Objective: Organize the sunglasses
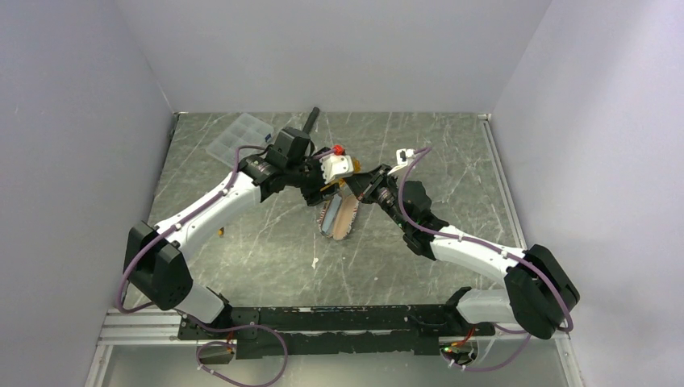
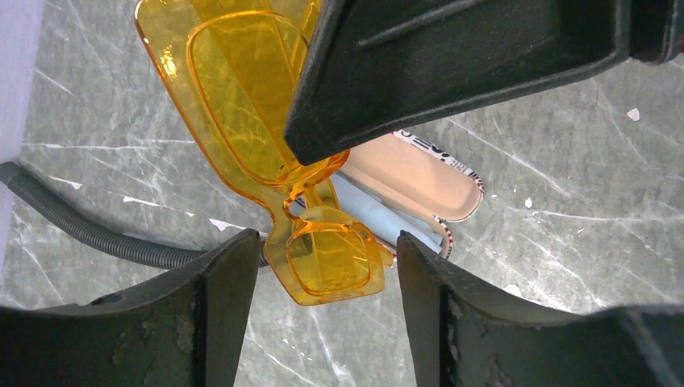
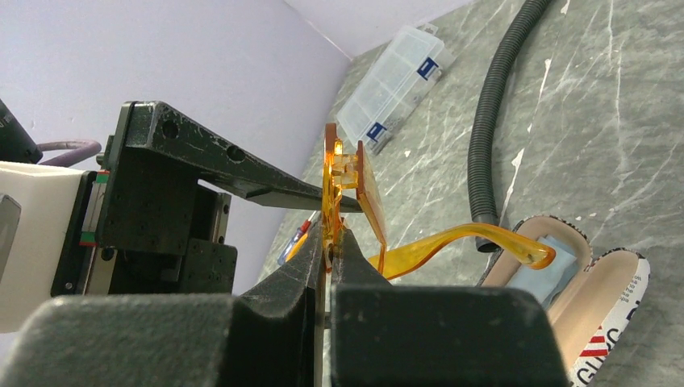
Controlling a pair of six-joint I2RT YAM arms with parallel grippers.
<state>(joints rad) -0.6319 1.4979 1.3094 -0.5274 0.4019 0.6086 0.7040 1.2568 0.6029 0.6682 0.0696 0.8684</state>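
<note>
R hand (image 3: pixel 329 246) clamped tight on sunglasses (image 2: pixel 242 121), up in air over open case (image 2: pixel 411 181) on bench (image 2: pixel 565 201). L hand (image 2: pixel 323 246) apart, one lens betw. its fingers, not squeezed. Blue cloth (image 2: pixel 367 214) inside case.

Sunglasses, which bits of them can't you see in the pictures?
- Right wrist view: the sunglasses stand edge-on in the right end effector, so the full faces of their lenses do not show.
- Left wrist view: that end effector's finger covers part of the upper lens, and the top edge cuts off the frame.
- Top external view: they are too small to tell their shape.
</note>
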